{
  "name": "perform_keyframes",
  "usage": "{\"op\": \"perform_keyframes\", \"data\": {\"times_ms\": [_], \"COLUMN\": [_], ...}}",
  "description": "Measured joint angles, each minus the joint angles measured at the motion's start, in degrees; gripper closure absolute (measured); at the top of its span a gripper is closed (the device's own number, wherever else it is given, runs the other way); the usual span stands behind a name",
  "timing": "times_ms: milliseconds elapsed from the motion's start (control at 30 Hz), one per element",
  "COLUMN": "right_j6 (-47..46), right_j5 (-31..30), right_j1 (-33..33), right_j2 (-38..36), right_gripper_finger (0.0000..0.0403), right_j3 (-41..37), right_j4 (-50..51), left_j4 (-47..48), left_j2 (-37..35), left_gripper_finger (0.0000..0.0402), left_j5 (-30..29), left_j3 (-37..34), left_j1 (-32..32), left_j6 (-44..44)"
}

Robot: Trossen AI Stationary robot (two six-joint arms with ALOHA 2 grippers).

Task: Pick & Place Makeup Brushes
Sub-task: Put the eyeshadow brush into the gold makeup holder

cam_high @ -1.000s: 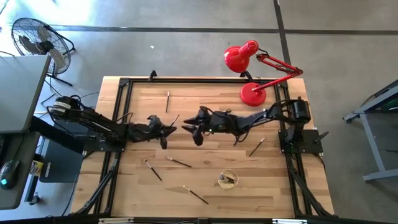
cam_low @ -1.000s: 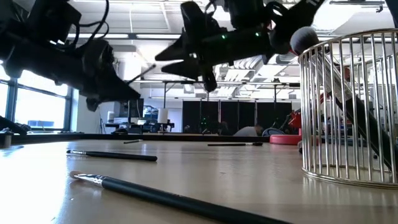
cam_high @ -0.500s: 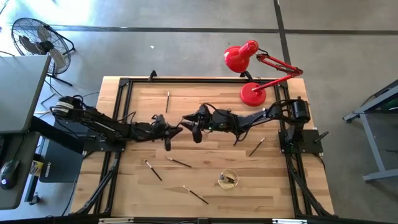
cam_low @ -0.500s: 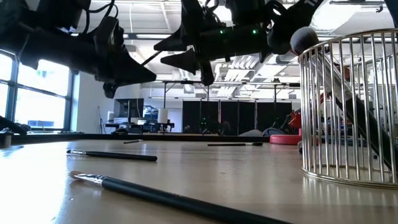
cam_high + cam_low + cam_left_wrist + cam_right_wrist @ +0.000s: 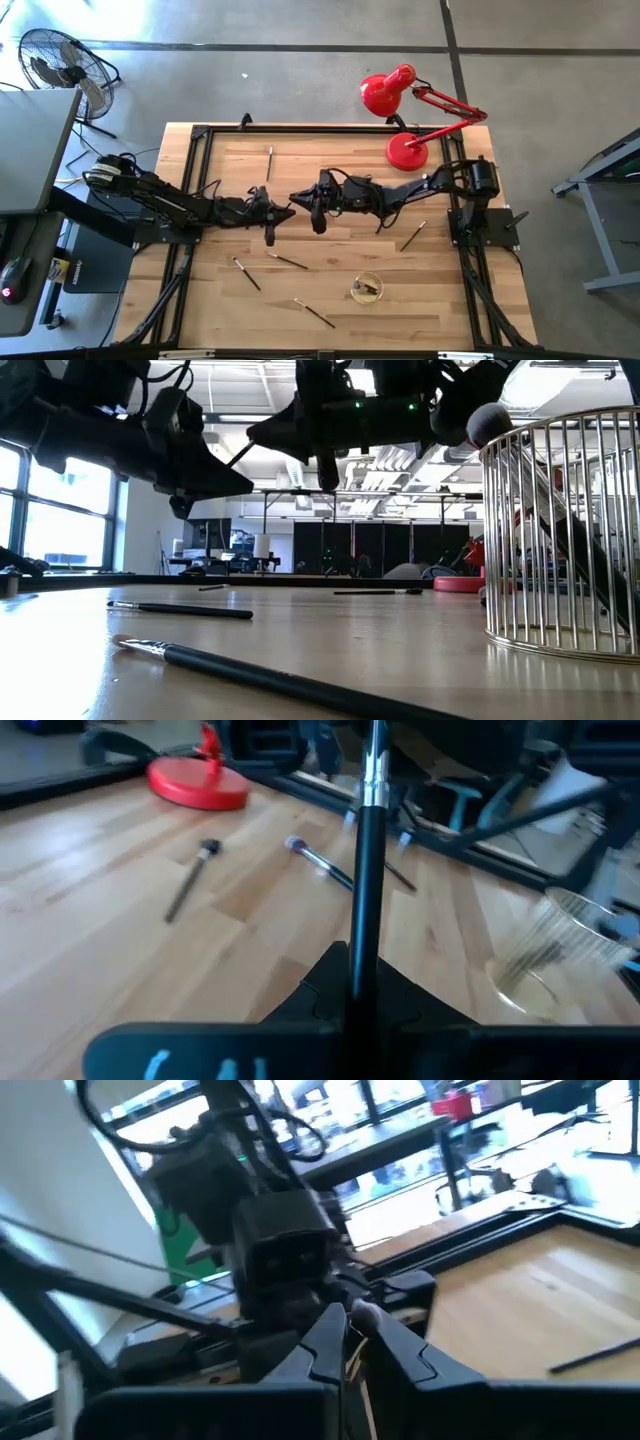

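Above the middle of the desk (image 5: 230, 150), the 2 arms meet tip to tip. The left gripper (image 5: 280, 213) has its jaws closed on a dark-handled brush (image 5: 366, 870) with a silvery ferrule, which sticks straight out past the fingers (image 5: 325, 982) toward the right gripper (image 5: 297, 197). The right gripper's jaws are nearly closed around the far end of that same brush, seen between its fingers (image 5: 325, 1342) in the right wrist view.

Other brushes lie flat on the wood: 1 near the far edge (image 5: 269, 163), 1 at the right by the arm's base (image 5: 413, 236), 2 left of centre on the near side (image 5: 288, 261), (image 5: 246, 273), and 1 close to the front edge (image 5: 314, 313). A small wire cup (image 5: 366, 289) stands near the front right with brushes inside it. A red lamp (image 5: 407, 150) sits at the far right corner.
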State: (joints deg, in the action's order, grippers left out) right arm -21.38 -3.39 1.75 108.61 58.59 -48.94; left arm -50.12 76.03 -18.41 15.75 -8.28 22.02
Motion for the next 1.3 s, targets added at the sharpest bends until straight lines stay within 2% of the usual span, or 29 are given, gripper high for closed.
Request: {"op": "perform_keyframes", "data": {"times_ms": [367,600,767,867,1100,1300], "right_j6": [-0.7,0.5,2.2,2.4,2.4,2.4], "right_j5": [4.0,5.2,6.5,6.6,6.4,5.2], "right_j1": [0.3,0.2,0.1,0.1,0.1,-0.1], "right_j2": [0.0,0.1,0.1,0.1,0.1,0.1], "right_gripper_finger": [0.0390,0.0390,0.0391,0.0391,0.0391,0.0391], "right_j3": [0.0,2.4,5.7,7.1,7.3,7.3], "right_j4": [3.9,11.3,17.7,22.1,22.2,23.3], "left_j4": [2.4,17.5,23.7,24.8,25.0,24.0], "left_j2": [0.0,0.0,0.0,0.0,0.0,0.0], "left_gripper_finger": [0.0371,0.0326,0.0310,0.0310,0.0310,0.0310], "left_j5": [2.8,3.9,4.0,4.0,3.8,-0.2], "left_j3": [0.2,6.4,9.8,10.6,10.6,10.6], "left_j1": [0.1,0.1,0.0,0.0,0.0,0.0], "left_j6": [0.6,0.7,0.1,-0.8,-0.8,0.7]}}
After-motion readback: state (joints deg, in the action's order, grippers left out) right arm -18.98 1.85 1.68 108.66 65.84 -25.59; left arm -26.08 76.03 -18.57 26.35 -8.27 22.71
